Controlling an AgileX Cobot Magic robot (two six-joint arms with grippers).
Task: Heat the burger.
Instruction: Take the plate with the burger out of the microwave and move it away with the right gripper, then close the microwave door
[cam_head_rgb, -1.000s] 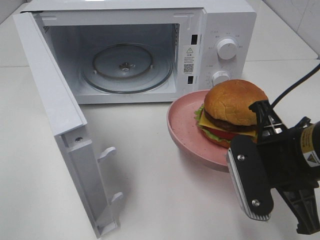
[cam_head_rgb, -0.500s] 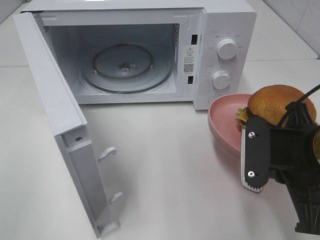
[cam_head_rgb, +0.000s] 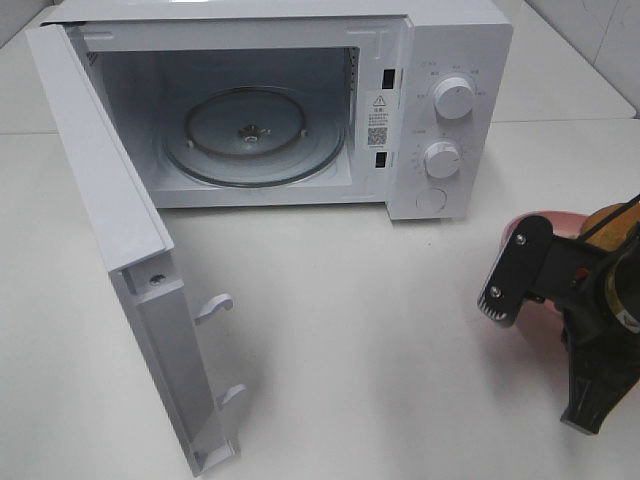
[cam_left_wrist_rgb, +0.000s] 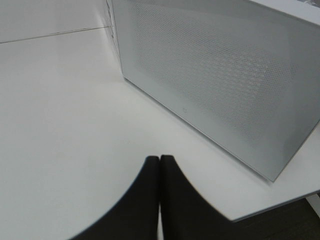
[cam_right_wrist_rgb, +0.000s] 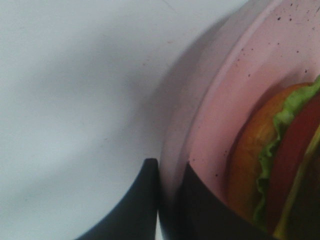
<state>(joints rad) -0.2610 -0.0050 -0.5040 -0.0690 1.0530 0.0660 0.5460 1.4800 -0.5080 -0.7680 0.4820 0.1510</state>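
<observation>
The burger (cam_right_wrist_rgb: 285, 150) lies on a pink speckled plate (cam_right_wrist_rgb: 235, 90); its bun, green lettuce and red tomato show at the lower right of the right wrist view. My right gripper (cam_right_wrist_rgb: 167, 200) is shut on the plate's rim, one finger on each side of it. In the high view only a strip of the plate (cam_head_rgb: 540, 222) and a bit of bun (cam_head_rgb: 612, 222) show behind my right arm (cam_head_rgb: 585, 310), at the table's right edge, right of the microwave. My left gripper (cam_left_wrist_rgb: 160, 172) is shut with nothing in it, beside the microwave door's meshed panel (cam_left_wrist_rgb: 215, 85).
The white microwave (cam_head_rgb: 445, 50) stands at the back with its door (cam_head_rgb: 105, 200) swung wide open to the left. Its glass turntable (cam_head_rgb: 250, 135) is bare. Two knobs (cam_head_rgb: 455, 98) sit on its right panel. White tabletop (cam_head_rgb: 350, 330) spreads in front.
My right arm has carried the plate with the burger to the right, from in front of the microwave's control panel out to the table's right edge. The left gripper shows no earlier frame.
</observation>
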